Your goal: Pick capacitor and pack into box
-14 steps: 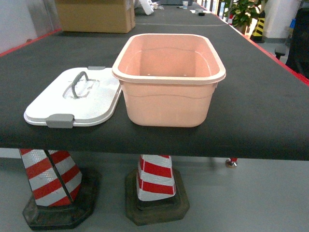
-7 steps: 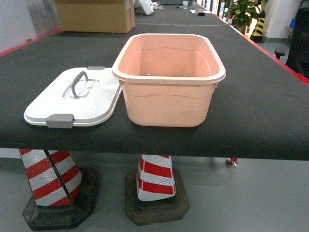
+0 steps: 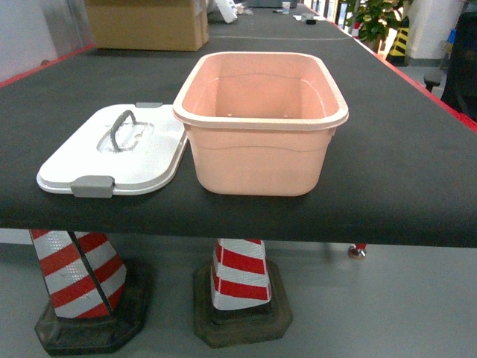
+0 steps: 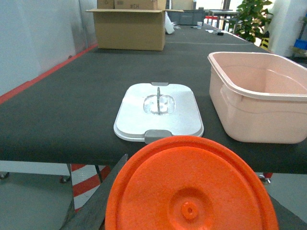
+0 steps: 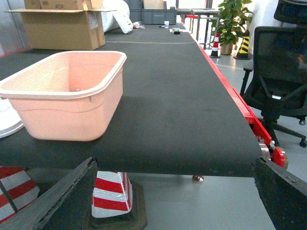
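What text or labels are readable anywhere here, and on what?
Cardboard carton: black printing on its raised top flaps, too small and blurred to read.
Box: no text.
White lid: no text.
Orange disc in the left wrist view: no text.

Industrial workshop or warehouse floor: long black-topped workbench (image 3: 417, 164) with red edging, striped traffic cones (image 3: 240, 287) beneath, cardboard carton (image 3: 147, 24), grey concrete floor, office chair (image 5: 283, 76), potted plant (image 5: 233, 19).
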